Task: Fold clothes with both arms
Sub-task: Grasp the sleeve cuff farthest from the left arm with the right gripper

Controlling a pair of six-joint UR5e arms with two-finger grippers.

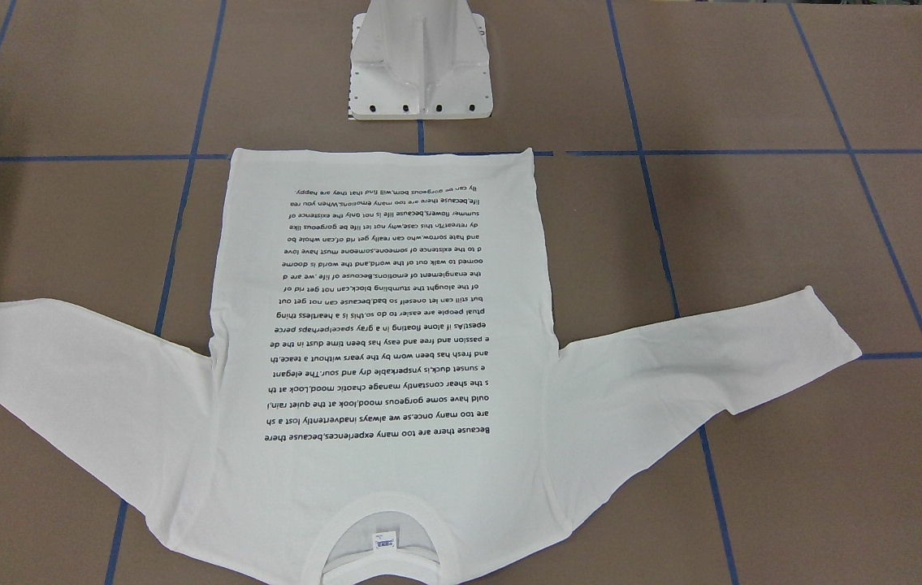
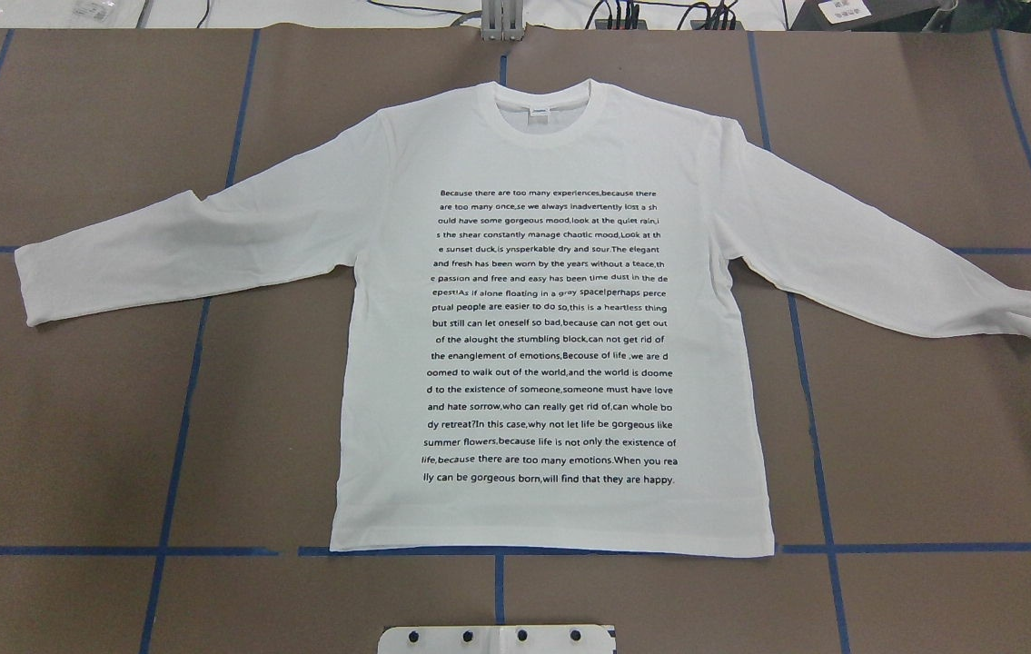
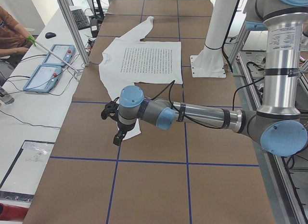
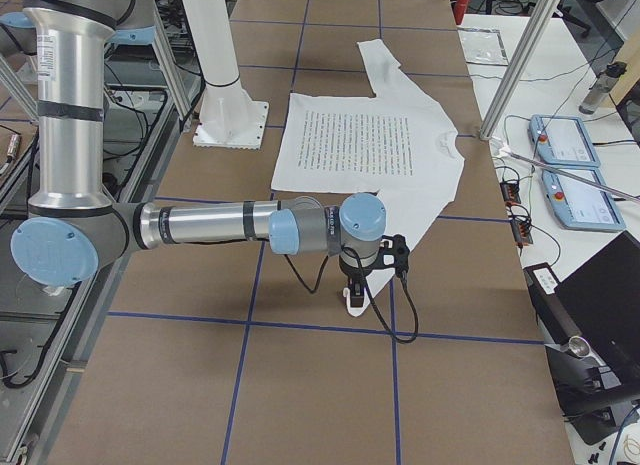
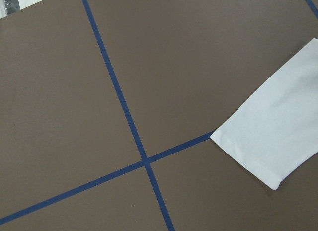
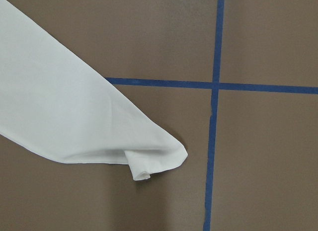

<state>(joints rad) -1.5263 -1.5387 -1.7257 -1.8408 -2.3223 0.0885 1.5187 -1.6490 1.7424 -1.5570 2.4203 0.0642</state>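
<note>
The white long-sleeved T-shirt (image 2: 551,345) lies flat and face up on the brown table, printed text showing, collar away from the robot, both sleeves spread out. It also shows in the front-facing view (image 1: 383,325). My left gripper (image 3: 118,136) hangs high above the left sleeve's cuff (image 5: 271,136), which lies flat. My right gripper (image 4: 353,288) hangs high above the right sleeve's cuff (image 6: 149,161), whose end is curled under. Neither gripper shows in the overhead, front-facing or wrist views. I cannot tell whether either gripper is open or shut.
The white pedestal base (image 1: 420,65) stands at the robot's edge, just behind the shirt's hem. Blue tape lines (image 2: 179,409) grid the table. Aluminium posts (image 3: 72,26) and a side bench with blue control pads (image 3: 48,65) run along the far edge, where a person sits.
</note>
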